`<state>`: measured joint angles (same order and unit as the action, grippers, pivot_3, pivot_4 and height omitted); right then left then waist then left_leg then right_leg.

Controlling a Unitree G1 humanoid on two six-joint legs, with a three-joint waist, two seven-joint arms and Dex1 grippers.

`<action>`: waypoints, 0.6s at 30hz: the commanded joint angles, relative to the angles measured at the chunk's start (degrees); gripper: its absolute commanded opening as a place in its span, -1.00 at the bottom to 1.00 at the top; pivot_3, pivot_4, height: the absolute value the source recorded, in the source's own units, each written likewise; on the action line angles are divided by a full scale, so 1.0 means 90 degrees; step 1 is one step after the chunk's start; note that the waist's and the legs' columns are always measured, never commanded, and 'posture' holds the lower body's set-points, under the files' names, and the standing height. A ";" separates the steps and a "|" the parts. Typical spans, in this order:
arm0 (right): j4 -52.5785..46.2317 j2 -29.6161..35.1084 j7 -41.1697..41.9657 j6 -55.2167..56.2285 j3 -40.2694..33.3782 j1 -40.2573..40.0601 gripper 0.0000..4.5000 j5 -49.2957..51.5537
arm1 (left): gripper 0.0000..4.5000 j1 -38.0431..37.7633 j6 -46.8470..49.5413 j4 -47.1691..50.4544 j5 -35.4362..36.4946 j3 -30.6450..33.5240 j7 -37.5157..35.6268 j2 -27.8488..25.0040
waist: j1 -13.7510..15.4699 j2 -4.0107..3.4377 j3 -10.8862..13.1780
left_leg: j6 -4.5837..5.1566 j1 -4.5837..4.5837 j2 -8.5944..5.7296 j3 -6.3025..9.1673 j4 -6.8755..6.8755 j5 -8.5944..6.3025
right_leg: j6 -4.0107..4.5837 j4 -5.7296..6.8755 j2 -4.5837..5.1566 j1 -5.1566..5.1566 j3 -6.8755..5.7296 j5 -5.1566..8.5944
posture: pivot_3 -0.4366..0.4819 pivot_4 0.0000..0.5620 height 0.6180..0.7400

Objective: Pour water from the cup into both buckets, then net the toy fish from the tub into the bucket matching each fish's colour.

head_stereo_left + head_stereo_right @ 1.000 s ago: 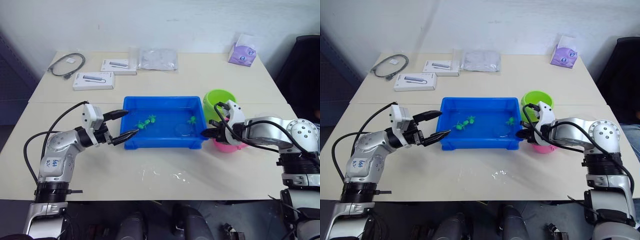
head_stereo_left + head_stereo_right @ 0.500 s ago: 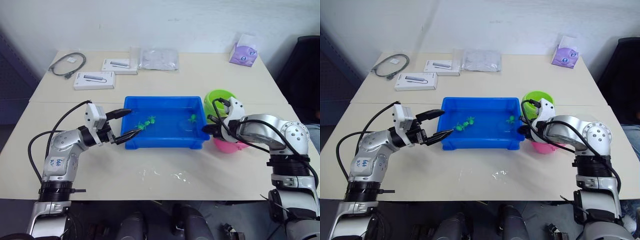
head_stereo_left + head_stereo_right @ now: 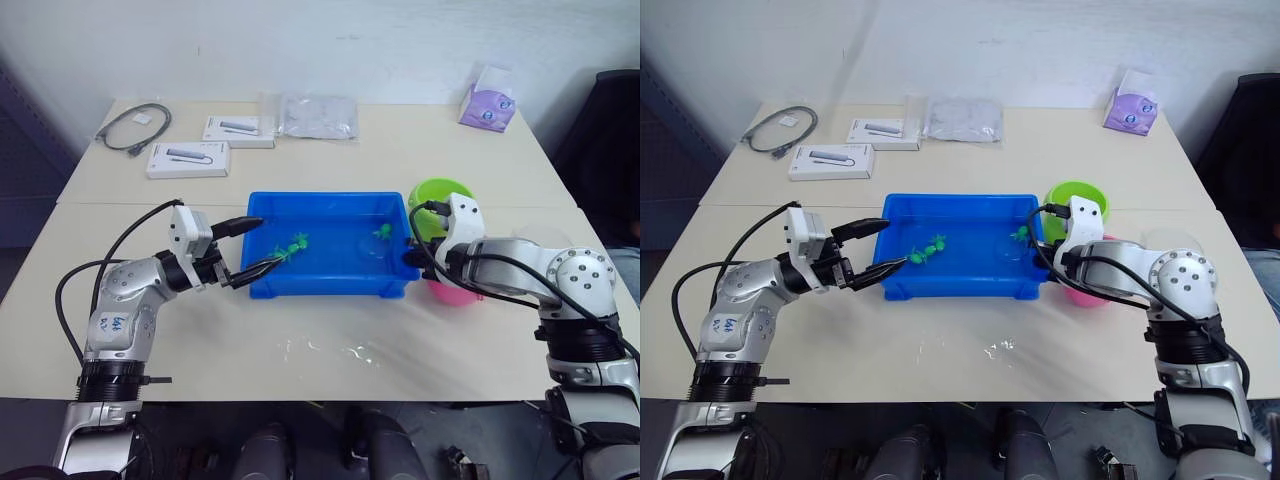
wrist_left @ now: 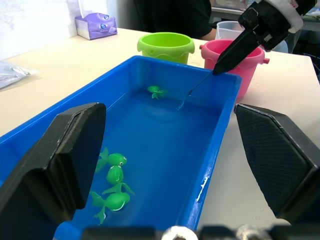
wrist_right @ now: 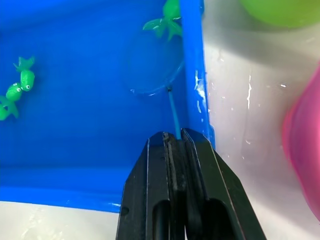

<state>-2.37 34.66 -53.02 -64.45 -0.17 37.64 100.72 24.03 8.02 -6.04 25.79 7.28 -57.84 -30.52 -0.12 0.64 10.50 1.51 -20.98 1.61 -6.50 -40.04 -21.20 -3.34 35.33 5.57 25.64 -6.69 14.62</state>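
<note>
The pale tabletop (image 3: pixel 330 350) carries a shallow bright blue plastic tub (image 3: pixel 262 285). Beside the tub's right end stand the lime green bucket (image 3: pixel 440 192) and the pink bucket (image 4: pixel 252 60). The left end effector (image 3: pixel 248 249), fingers spread wide and empty, straddles the tub's left rim. The right end effector (image 5: pixel 175 137) is clamped on the net's thin handle (image 5: pixel 173 117). The hoop (image 5: pixel 152 70) lies in the water beside one green toy fish (image 5: pixel 167 20); three more (image 4: pixel 112 182) sit well apart. A hasty lift could spill the fish back.
</note>
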 commanded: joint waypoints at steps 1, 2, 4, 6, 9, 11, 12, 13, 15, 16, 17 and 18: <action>-0.0240 -0.0072 0.0413 0.0184 -0.0029 -0.0022 -1.00 -0.0679 | 0.97 0.0067 -0.0121 -0.0023 -0.0003 0.0065 -0.0084 -0.0093 | -0.0003 0.0000 0.0000 | 0.0000 -0.0001 0.0000 0.0000 0.0000 0.0000 | -0.0001 -0.0001 0.0000 0.0000 -0.0001 0.0000 | -0.05 -0.47 1.00; -0.0254 -0.0129 0.0551 0.0218 -0.0022 -0.0031 -1.00 -0.0888 | 0.97 0.0062 -0.0127 -0.0030 -0.0002 0.0067 -0.0100 -0.0099 | -0.0004 0.0000 0.0000 | 0.0000 -0.0002 0.0000 0.0001 0.0000 0.0000 | -0.0001 -0.0002 0.0000 0.0000 -0.0002 0.0000 | -0.05 -0.47 1.00; -0.0275 -0.0246 0.0840 0.0262 -0.0036 -0.0033 -1.00 -0.1281 | 0.97 0.0067 -0.0145 -0.0064 -0.0006 0.0072 -0.0126 -0.0104 | -0.0001 0.0000 0.0000 | 0.0000 -0.0005 0.0000 0.0003 0.0000 0.0000 | 0.0000 -0.0003 -0.0001 0.0002 -0.0006 0.0000 | -0.05 -0.47 1.00; -0.0315 -0.0304 0.1150 0.0260 -0.0043 -0.0033 -1.00 -0.1676 | 0.97 0.0065 -0.0151 -0.0076 -0.0010 0.0073 -0.0146 -0.0114 | 0.0001 0.0000 0.0000 | 0.0000 -0.0009 0.0000 0.0006 0.0000 0.0000 | 0.0000 -0.0004 0.0000 0.0004 -0.0008 0.0000 | -0.05 -0.47 1.00; -0.0396 -0.0410 0.1545 0.0272 -0.0096 -0.0108 -1.00 -0.2153 | 0.97 0.0032 -0.0134 -0.0033 -0.0005 0.0067 -0.0214 -0.0164 | 0.0000 0.0000 0.0000 | 0.0000 -0.0011 0.0000 0.0007 0.0001 0.0000 | -0.0001 -0.0008 0.0000 0.0004 -0.0012 0.0000 | -0.05 -0.47 1.00; -0.0467 -0.0517 0.1780 0.0299 -0.0140 -0.0183 -1.00 -0.2407 | 0.97 0.0028 -0.0129 -0.0026 -0.0011 0.0054 -0.0271 -0.0207 | -0.0007 0.0000 0.0000 | 0.0000 -0.0014 0.0001 0.0012 0.0001 0.0000 | -0.0001 -0.0011 -0.0001 0.0003 -0.0018 0.0000 | -0.05 -0.47 1.00; -0.0516 -0.0580 0.1935 0.0340 -0.0145 -0.0219 -1.00 -0.2554 | 0.97 0.0034 -0.0137 -0.0042 -0.0014 0.0051 -0.0301 -0.0233 | -0.0009 0.0000 0.0000 | 0.0000 -0.0014 0.0000 0.0013 0.0001 0.0000 | -0.0001 -0.0011 -0.0001 0.0003 -0.0019 0.0000 | -0.05 -0.47 1.00; -0.0575 -0.0634 0.2047 0.0347 -0.0145 -0.0257 -1.00 -0.2685 | 0.97 0.0040 -0.0136 -0.0049 -0.0006 0.0052 -0.0319 -0.0258 | -0.0009 0.0000 0.0000 | 0.0000 -0.0014 0.0000 0.0012 0.0001 0.0000 | -0.0001 -0.0011 -0.0001 0.0003 -0.0019 0.0000 | -0.05 -0.47 1.00; -0.0674 -0.0780 0.2159 0.0338 -0.0208 -0.0338 -1.00 -0.2853 | 0.97 0.0056 -0.0150 -0.0074 0.0002 0.0054 -0.0358 -0.0292 | -0.0007 0.0000 0.0000 | 0.0000 -0.0014 0.0000 0.0013 0.0001 0.0000 | -0.0001 -0.0011 -0.0001 0.0003 -0.0020 0.0000 | -0.05 -0.47 1.00; -0.0727 -0.0840 0.2192 0.0316 -0.0245 -0.0380 -1.00 -0.2915 | 0.97 0.0067 -0.0164 -0.0095 0.0002 0.0056 -0.0376 -0.0299 | -0.0008 0.0000 0.0000 | 0.0000 -0.0015 0.0000 0.0014 0.0001 0.0000 | -0.0001 -0.0011 0.0000 0.0003 -0.0020 0.0000 | -0.05 -0.47 1.00; -0.0797 -0.0881 0.2240 0.0293 -0.0288 -0.0431 -1.00 -0.2947 | 0.97 0.0078 -0.0174 -0.0112 0.0001 0.0057 -0.0393 -0.0302 | -0.0010 0.0000 0.0000 | 0.0000 -0.0015 -0.0001 0.0013 0.0001 0.0000 | -0.0001 -0.0011 0.0000 0.0003 -0.0020 0.0000 | -0.05 -0.47 1.00; -0.0892 -0.0902 0.2286 0.0264 -0.0348 -0.0498 -1.00 -0.2949 | 0.97 0.0093 -0.0187 -0.0136 0.0000 0.0060 -0.0419 -0.0306 | -0.0011 0.0000 0.0000 | 0.0000 -0.0016 0.0000 0.0013 0.0001 0.0000 | -0.0001 -0.0011 0.0000 0.0003 -0.0021 0.0000 | -0.05 -0.47 1.00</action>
<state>-7.20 26.54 -33.38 -62.41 -0.70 33.46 74.48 24.19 7.42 -7.61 25.63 7.26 -61.08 -32.54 -0.22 0.64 10.50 1.51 -21.11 1.61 -6.37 -40.02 -21.20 -3.34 35.23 5.56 25.67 -6.88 14.61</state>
